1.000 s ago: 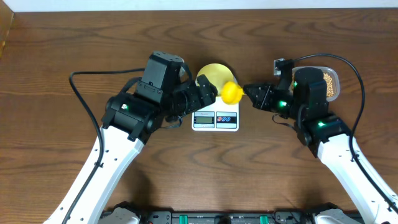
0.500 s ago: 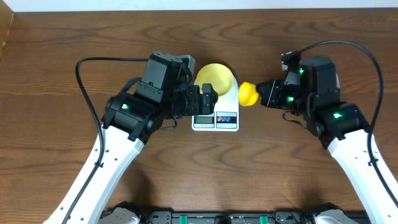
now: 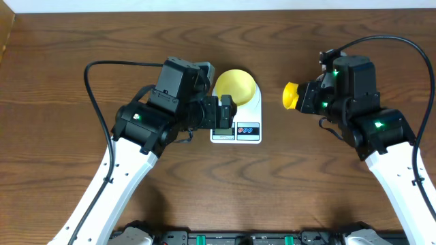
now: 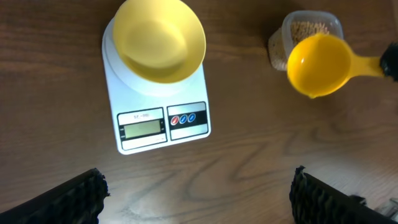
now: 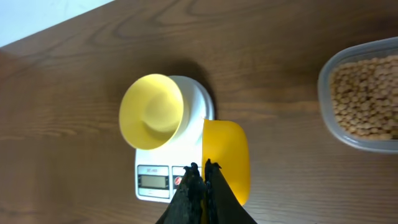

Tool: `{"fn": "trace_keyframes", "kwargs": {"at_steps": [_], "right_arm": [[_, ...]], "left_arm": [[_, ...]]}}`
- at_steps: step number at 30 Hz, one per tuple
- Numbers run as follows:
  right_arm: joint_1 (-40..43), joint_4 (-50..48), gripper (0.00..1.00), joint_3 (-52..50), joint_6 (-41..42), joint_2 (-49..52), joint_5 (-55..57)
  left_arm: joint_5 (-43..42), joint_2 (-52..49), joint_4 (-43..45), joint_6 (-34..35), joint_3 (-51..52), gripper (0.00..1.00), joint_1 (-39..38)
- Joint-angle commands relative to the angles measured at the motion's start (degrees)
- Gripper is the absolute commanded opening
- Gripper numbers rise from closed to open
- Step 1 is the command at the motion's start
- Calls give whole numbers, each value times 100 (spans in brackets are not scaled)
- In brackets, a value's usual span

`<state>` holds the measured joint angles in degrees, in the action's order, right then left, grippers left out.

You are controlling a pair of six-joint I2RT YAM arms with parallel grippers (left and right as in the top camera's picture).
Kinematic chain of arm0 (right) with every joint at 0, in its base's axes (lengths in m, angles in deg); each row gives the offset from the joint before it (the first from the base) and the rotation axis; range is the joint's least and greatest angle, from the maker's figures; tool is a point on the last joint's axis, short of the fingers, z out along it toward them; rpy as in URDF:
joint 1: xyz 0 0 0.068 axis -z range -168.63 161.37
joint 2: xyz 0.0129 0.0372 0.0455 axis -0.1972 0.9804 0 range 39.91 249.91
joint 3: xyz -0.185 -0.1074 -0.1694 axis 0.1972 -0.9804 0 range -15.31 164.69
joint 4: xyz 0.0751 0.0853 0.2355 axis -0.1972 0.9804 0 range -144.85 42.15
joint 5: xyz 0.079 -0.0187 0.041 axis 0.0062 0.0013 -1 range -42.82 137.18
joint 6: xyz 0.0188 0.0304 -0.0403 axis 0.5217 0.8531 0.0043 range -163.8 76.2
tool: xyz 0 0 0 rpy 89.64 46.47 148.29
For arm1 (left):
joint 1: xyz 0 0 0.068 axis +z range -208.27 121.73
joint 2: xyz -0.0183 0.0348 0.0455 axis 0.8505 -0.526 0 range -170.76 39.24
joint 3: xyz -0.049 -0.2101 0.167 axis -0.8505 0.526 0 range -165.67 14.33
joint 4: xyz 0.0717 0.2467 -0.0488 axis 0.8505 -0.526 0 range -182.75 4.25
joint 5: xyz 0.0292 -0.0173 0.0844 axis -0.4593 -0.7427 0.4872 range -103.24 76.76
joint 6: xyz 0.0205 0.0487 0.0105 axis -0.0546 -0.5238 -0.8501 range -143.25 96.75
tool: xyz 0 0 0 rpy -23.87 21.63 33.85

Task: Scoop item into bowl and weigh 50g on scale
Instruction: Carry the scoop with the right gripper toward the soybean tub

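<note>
The pale-yellow bowl [image 3: 236, 86] [image 4: 160, 38] [image 5: 151, 112] sits on the white scale [image 3: 249, 129] [image 4: 134, 96] [image 5: 200, 102]; no beans show inside it. My left gripper [image 3: 223, 112] [image 4: 199, 199] hangs open just in front of the scale's display with nothing between its fingers. My right gripper [image 3: 310, 97] [image 5: 200, 167] is shut on the handle of a yellow measuring spoon [image 3: 291, 95] [image 4: 320, 64] [image 5: 226, 158], held right of the scale; its head looks empty. The tan beans [image 4: 310, 27] [image 5: 367, 93] fill a clear tub, which my right arm hides in the overhead view.
The clear plastic tub [image 4: 277, 53] [image 5: 328, 115] stands on the brown table to the right of the scale. Black cables loop from both arms over the tabletop. A pale wall edge runs along the table's far side.
My right gripper has carried the spoon rightward, away from the bowl and scale toward the tub. The left gripper turned a little in place, then stayed still.
</note>
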<state>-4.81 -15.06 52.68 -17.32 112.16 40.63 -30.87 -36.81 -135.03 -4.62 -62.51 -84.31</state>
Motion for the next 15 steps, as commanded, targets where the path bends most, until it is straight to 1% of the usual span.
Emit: {"fn": "trace_keyframes", "kwargs": {"at_steps": [1, 5, 8, 15], "right_arm": [[39, 31, 2, 170, -107, -92, 341], [39, 24, 2, 173, -129, -92, 461], [39, 7, 2, 173, -133, -92, 494], [39, -61, 2, 256, -195, -92, 496]], "left_arm": [[105, 17, -70, -595, 2, 96, -2], [474, -83, -214, -1040, 2, 96, -2], [551, -190, -321, -1397, 2, 96, -2], [551, -649, -354, -1438, 2, 96, -2]]}}
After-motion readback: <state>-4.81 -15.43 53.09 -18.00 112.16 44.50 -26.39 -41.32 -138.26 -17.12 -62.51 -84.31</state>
